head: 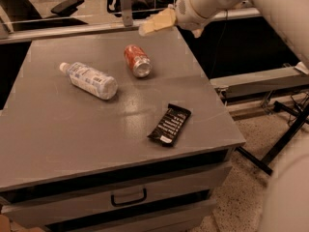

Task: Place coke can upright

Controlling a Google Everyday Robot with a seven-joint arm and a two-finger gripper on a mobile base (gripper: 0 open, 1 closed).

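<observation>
The coke can [137, 60], red with silver ends, lies on its side on the grey cabinet top [72, 129], towards the back middle, its silver end facing the front. My gripper [147, 28], with tan fingers, hangs in the air above the back edge of the top, a little behind and to the right of the can. It does not touch the can and holds nothing that I can see.
A clear plastic water bottle [89, 79] with a white label lies on its side left of the can. A black snack bar [170, 124] lies near the front right. The cabinet has drawers [128, 197] below. A metal frame [270, 149] stands on the floor at right.
</observation>
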